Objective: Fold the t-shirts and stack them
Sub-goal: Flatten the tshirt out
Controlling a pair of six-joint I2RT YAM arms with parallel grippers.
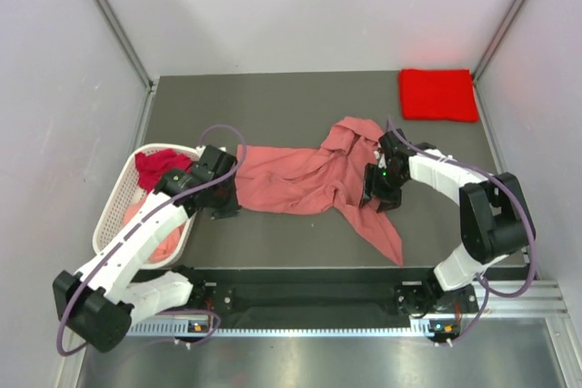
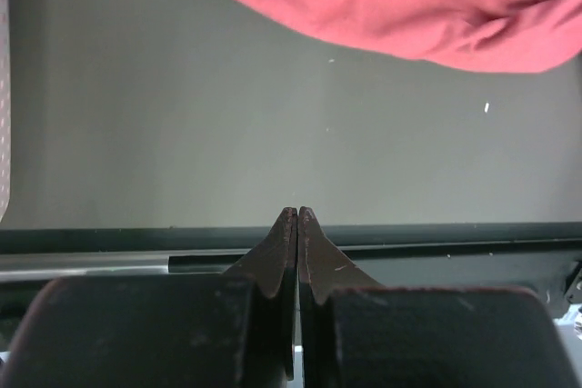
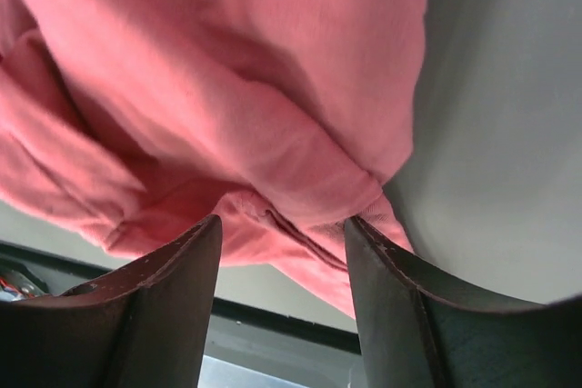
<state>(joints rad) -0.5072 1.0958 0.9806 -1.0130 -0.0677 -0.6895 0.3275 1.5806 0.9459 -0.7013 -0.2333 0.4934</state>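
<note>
A salmon pink t-shirt (image 1: pixel 300 179) lies crumpled and spread across the middle of the table. My left gripper (image 1: pixel 225 208) hovers at its left end, beside the cloth. In the left wrist view its jaws (image 2: pixel 298 213) are pressed together with nothing between them, and the shirt's edge (image 2: pixel 409 6) lies beyond them. My right gripper (image 1: pixel 377 202) is over the shirt's right part. Its jaws (image 3: pixel 282 220) stand apart, with a hem fold of the salmon shirt (image 3: pixel 273 115) lying between the fingertips. A bright red t-shirt (image 1: pixel 438 94) lies folded at the back right.
A white slotted basket (image 1: pixel 114 215) stands at the left table edge, close to my left arm. It holds a dark crimson shirt (image 1: pixel 159 167) and a pale pink one (image 1: pixel 162 241). Grey walls enclose the table on three sides. A metal rail (image 1: pixel 309 293) runs along the near edge.
</note>
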